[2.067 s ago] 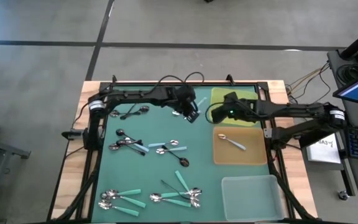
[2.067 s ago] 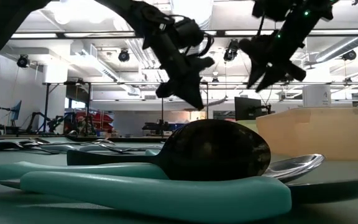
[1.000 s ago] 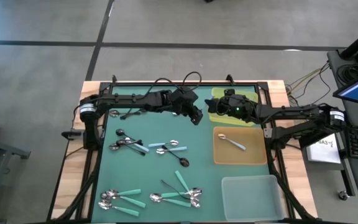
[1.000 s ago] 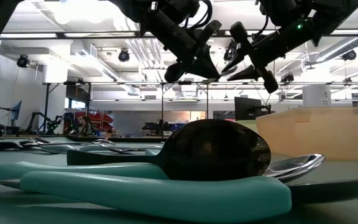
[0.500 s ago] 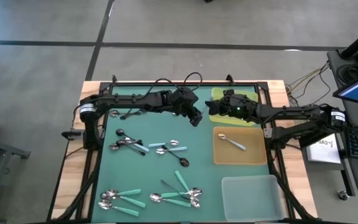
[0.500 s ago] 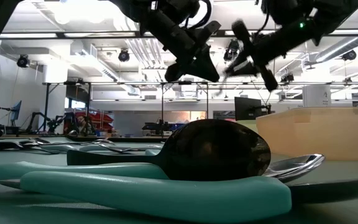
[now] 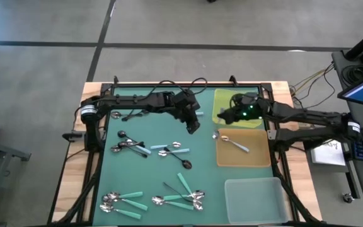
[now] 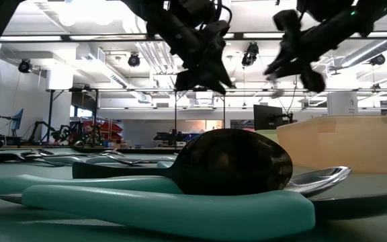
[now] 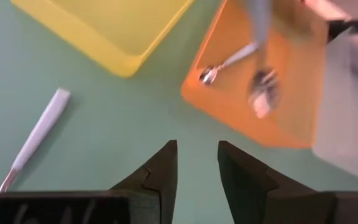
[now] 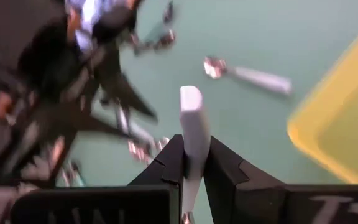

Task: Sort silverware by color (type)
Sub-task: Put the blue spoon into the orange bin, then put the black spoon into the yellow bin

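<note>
Gripping a light-blue-handled spoon (image 10: 192,124) (handle end up), right fingers (image 10: 191,163) clamp.

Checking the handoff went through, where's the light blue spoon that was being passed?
The light blue spoon is clamped in the right end effector, handle sticking out, above the mat beside the yellow tray; the left end effector stands open and empty.
</note>
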Action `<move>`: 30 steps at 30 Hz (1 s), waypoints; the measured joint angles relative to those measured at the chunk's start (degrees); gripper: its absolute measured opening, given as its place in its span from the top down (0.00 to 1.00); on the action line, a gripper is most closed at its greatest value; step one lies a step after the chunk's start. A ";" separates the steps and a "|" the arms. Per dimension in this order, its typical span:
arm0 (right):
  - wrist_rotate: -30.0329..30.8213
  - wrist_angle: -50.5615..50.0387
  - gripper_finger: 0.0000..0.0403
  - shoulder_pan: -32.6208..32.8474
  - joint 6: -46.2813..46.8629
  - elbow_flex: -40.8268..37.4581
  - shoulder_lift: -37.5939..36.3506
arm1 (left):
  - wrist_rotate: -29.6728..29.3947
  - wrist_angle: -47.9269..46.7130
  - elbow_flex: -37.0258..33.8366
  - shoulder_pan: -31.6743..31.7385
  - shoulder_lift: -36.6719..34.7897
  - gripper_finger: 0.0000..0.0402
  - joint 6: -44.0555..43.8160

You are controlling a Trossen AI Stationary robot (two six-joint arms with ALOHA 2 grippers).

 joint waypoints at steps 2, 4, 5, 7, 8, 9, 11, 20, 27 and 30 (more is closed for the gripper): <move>-0.83 -8.58 0.93 0.02 -2.03 2.17 -2.43 | -0.04 -2.13 0.00 0.00 0.00 0.76 0.11; -0.75 -18.36 0.93 0.02 -5.08 5.02 -4.02 | -0.04 -4.23 0.00 0.00 0.00 0.77 0.86; -0.44 -23.79 0.93 0.02 -6.46 6.41 -4.40 | -0.07 -5.61 0.00 -0.02 0.00 0.77 1.54; -0.25 -32.40 0.93 0.04 -8.52 8.45 -4.56 | -0.07 -8.80 -0.02 -0.02 0.00 0.77 2.60; -0.24 -35.54 0.93 0.17 -9.19 9.23 -4.42 | -0.06 -10.49 -0.02 -0.02 0.00 0.77 2.99; -0.24 -38.05 0.93 0.39 -9.59 9.70 -4.12 | -0.07 -12.14 -0.02 -0.02 0.00 0.77 3.47; -0.30 -41.64 0.93 1.10 -10.45 9.94 -3.32 | -0.07 -15.90 -0.02 -0.12 0.00 0.77 4.72; -0.36 -46.38 0.88 6.25 -17.68 9.17 5.25 | -0.18 -41.26 -0.04 -1.73 0.00 0.77 9.94; -0.30 -46.31 0.75 7.42 -22.89 9.17 10.21 | -6.74 -56.80 -1.97 -4.64 -1.69 0.77 12.41; -0.11 -45.65 0.72 7.41 -23.29 9.17 11.05 | -7.16 -56.54 -5.72 -5.37 -4.35 0.77 11.46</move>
